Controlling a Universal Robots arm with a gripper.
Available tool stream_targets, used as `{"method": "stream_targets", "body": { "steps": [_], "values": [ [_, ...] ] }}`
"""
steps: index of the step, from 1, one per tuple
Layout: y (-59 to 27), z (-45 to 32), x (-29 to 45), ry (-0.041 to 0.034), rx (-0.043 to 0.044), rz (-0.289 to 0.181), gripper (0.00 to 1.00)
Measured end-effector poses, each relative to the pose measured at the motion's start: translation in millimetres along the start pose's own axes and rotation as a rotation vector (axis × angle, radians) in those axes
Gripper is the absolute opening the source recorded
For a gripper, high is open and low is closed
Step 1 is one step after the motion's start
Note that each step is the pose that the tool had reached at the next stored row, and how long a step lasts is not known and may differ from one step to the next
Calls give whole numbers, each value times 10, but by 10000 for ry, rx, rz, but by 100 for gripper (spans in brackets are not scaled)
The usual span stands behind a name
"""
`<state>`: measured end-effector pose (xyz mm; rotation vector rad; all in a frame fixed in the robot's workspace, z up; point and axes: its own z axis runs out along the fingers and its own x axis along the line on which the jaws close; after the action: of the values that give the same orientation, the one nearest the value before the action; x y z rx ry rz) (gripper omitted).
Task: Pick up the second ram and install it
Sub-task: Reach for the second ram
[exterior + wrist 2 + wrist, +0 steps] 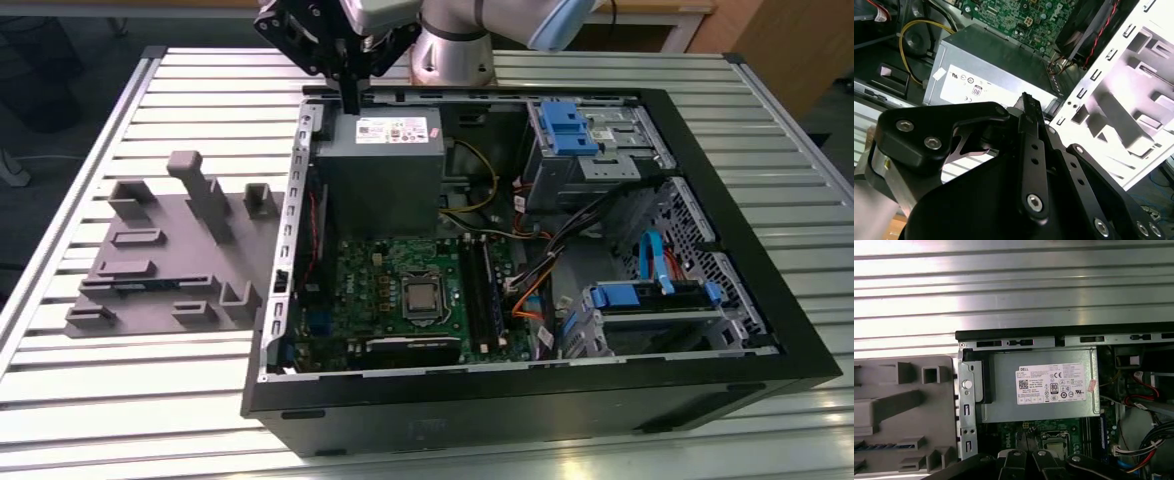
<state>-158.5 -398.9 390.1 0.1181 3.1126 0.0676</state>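
If the second ram [886, 445], a thin dark flat memory stick, is gripped off-centre: by my judgement it could tilt and bind in its slot as it lifts.
Second ram, look: what seems to be the stick [130, 284] shows edge-on, a long narrow dark strip with bluish marks; its chips cannot be made out.
Second ram, place: seated in a slot of the grey blocky plastic fixture plate [160, 300], outside the case on the exterior view's left, with nothing touching it.
End effector [351, 108]: black and two-fingered, fingers [1030, 145] clenched together with nothing seen between them, well apart from the ram.
Grey metal power supply box [378, 165]: directly beneath the end effector; a straight descent here would strike it or the rim of the open black computer case [534, 400].
Long black plastic slot rails [477, 290]: on the green motherboard [380, 290]; dark and long like the stick, so easily confused with it.
Loose cables [527, 285]: just beside the rails, a likely snag.
Slatted metal desk [120, 400]: carries case and plate.
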Motion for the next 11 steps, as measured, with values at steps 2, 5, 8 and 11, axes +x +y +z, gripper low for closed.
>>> {"method": "stream_targets", "body": {
  "steps": [2, 5, 8, 11],
  "values": [
    [-1, 1, 7, 0, 0, 0, 11],
    [-2, 2, 19, 0, 0, 0, 11],
    [-3, 3, 30, 0, 0, 0, 11],
    [-3, 4, 41, -1, 0, -1, 11]
  ]
}}
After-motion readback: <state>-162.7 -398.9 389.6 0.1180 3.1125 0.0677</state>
